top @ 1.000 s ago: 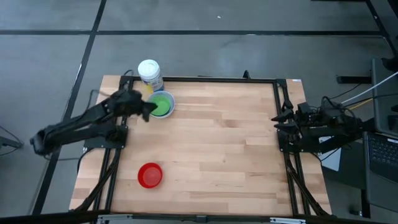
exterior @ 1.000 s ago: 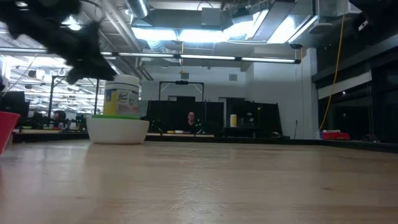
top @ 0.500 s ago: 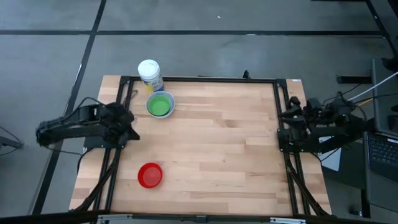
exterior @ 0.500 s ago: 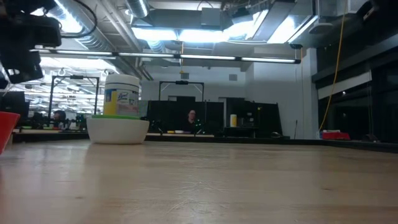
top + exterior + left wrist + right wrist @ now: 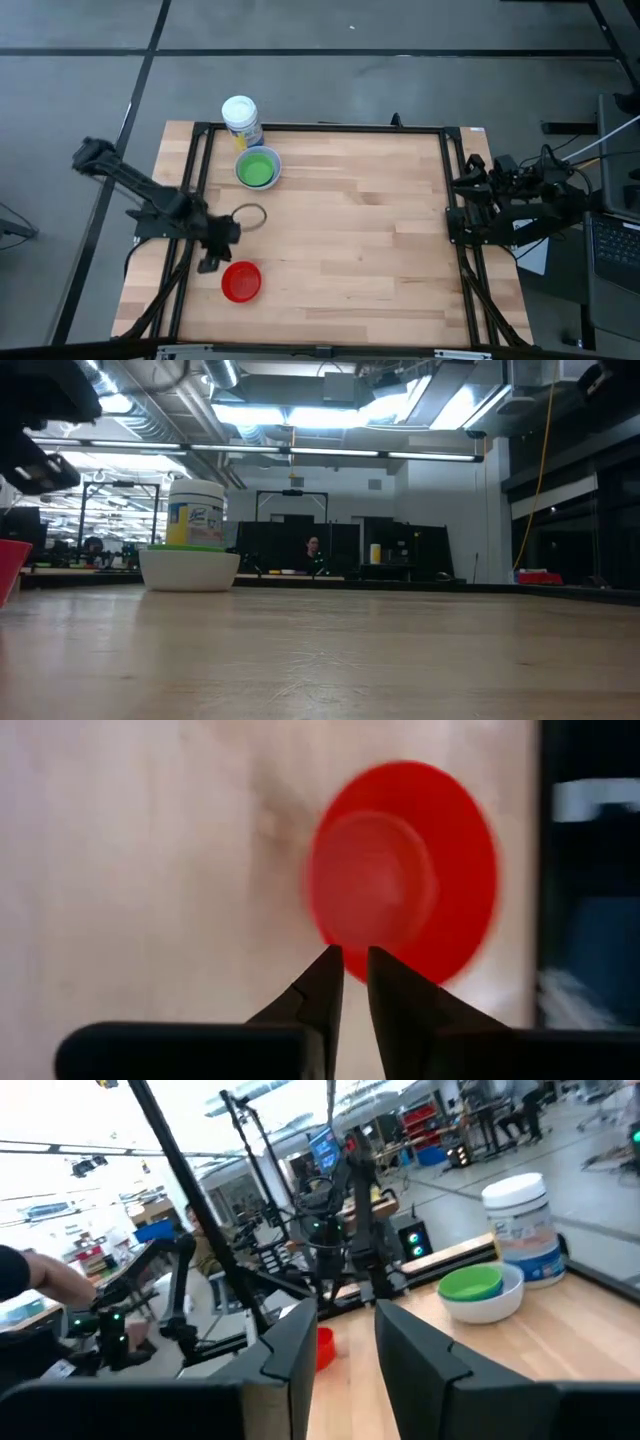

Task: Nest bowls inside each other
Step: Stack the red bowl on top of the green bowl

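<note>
1. The red bowl (image 5: pixel 241 282) is sitting alone near the front-left part of the tabletop (image 5: pixel 350 240), upright with its mouth facing up — well apart from the others.
2. The green bowl (image 5: pixel 257 167) is resting inside the white bowl (image 5: pixel 272 175) near the far-left corner, just beside a white canister (image 5: pixel 241 118) with a blue label; the rim of a blue bowl nested under the green one is showing.
3. The left tool (image 5: pixel 210 262) is hovering just beside the red bowl's rim; in its wrist view its fingers (image 5: pixel 320 995) are standing almost together with only a thin gap, and nothing is between them.
4. The right tool (image 5: pixel 470 186) is waiting at the right edge of the tabletop, its fingers (image 5: pixel 295 1345) parted and holding nothing.
5. The red bowl looks like thin, light plastic — stiff enough to hold shape, but smooth and likely to slide or tip if pushed sideways.
6. The sensible hold is the rim: one finger inside, one outside, pinching the wall on the side nearest the left tool, which calls for a wider gap than it is showing.
</note>
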Controlling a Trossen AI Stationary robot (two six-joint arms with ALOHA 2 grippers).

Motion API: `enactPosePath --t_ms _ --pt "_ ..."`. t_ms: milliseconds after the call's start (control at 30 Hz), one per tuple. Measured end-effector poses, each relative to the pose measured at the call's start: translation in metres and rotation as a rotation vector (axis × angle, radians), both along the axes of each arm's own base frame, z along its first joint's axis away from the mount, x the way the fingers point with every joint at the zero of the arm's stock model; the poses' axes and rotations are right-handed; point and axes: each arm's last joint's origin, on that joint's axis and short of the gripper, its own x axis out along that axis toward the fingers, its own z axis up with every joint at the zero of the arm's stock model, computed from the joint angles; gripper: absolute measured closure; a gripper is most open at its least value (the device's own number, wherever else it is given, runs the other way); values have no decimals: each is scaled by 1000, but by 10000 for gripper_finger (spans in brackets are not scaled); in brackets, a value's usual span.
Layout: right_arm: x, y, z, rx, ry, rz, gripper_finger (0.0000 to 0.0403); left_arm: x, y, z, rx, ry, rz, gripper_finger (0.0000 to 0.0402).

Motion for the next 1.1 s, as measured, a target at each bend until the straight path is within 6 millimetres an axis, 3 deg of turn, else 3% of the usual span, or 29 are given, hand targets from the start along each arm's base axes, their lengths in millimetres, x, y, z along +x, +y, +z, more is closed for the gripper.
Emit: enactPosePath --t_ms 167,433,800,1000,1100 --pt "0 1 0 4 4 18 286 10 -21 0 167 -18 48 371" --pt "0 1 -1 9 10 44 286 27 -38 -10 100 -37 116 338" --pt "0 3 -2 41 22 98 304 41 -31 -26 195 5 101 300" --pt "0 3 -2 44 23 98 292 46 -29 -36 223 49 62 306" --pt "0 3 -2 44 23 98 285 48 -33 -45 202 101 44 333"
